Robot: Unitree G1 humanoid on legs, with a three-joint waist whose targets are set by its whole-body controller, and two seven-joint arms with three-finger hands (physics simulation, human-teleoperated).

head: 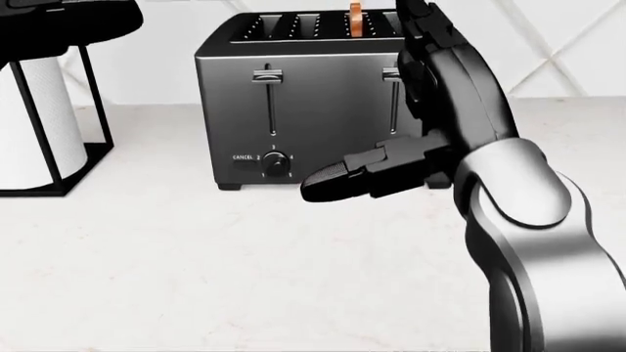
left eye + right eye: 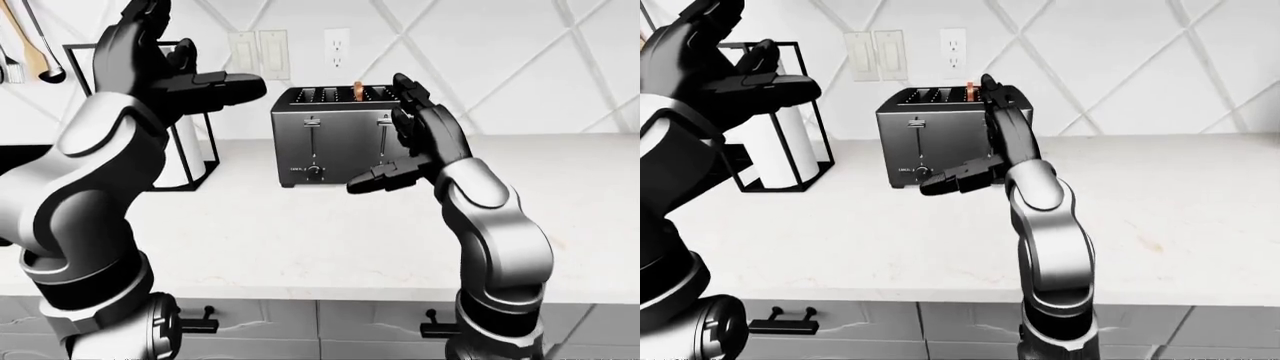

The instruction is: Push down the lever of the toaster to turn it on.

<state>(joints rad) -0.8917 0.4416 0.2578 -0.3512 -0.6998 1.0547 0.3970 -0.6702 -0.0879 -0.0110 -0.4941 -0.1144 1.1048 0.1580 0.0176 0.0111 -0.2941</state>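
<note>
Two levers on this one, so it's worth picking carefully. The dark brushed-metal four-slot toaster [image 1: 293,103] sits on the pale speckled stone bench [image 1: 196,279], toward 12 o'clock in the head view, with a thin orange slice of something [image 1: 358,19] poking up from one of its right-hand slots. The left silver lever tab [image 1: 266,75] is at the top of its vertical slot, so not pressed yet. The right lever tab [image 1: 391,73] is at roughly the same height but half hidden behind the robot's black right hand [image 1: 411,117].

That hand is spread, holding nothing: fingers standing up along the toaster's face, thumb [image 1: 343,180] jutting toward 9 o'clock under the small round knob [image 1: 277,163]. I can't tell if a fingertip is actually touching the right tab. The left hand [image 2: 170,71] is raised and spread too, up by the black wire paper-towel stand with its white roll [image 1: 39,125] at 9 o'clock.

Handling-wise, my guess: the tab is small, stiff and smooth, spring-loaded, and only latches at the bottom. No grip needed, just set a fingertip flat on top and press straight down. The toaster looks heavy enough to stay put, but an angled shove could slide it on that slick stone.
</note>
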